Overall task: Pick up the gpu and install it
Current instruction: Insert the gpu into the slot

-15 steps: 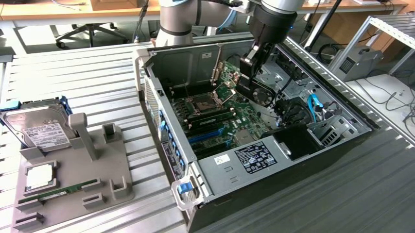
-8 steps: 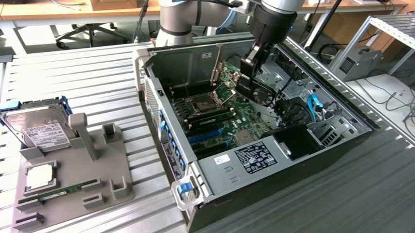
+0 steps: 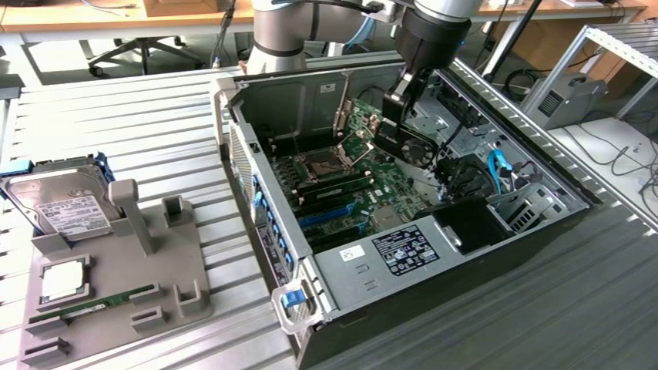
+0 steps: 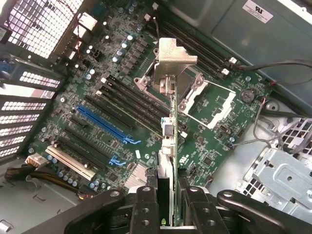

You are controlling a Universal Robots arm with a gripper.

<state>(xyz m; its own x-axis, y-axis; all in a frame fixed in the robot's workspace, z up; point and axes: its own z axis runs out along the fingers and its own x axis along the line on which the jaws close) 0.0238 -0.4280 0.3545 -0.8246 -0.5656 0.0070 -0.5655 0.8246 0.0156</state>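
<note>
The gpu [image 3: 403, 144], a green card with a black fan cooler, hangs on edge inside the open computer case [image 3: 340, 266], above the green motherboard [image 3: 383, 185]. My gripper [image 3: 399, 104] is shut on its upper edge. In the wrist view the gpu [image 4: 168, 141] runs edge-on away from the camera, its silver bracket [image 4: 171, 61] at the far end over the area beside the CPU socket [image 4: 207, 100]. My gripper [image 4: 168, 214] clamps the card between two black fingers [image 4: 145, 212]. The card floats above the board, apart from the blue slots [image 4: 105, 117].
A grey holder tray [image 3: 129, 289] on the exterior view's left carries a hard drive [image 3: 64, 206], a CPU [image 3: 64, 279] and a RAM stick [image 3: 92, 304]. Case walls, a drive cage [image 3: 519, 204] and loose cables [image 4: 273, 68] surround the motherboard.
</note>
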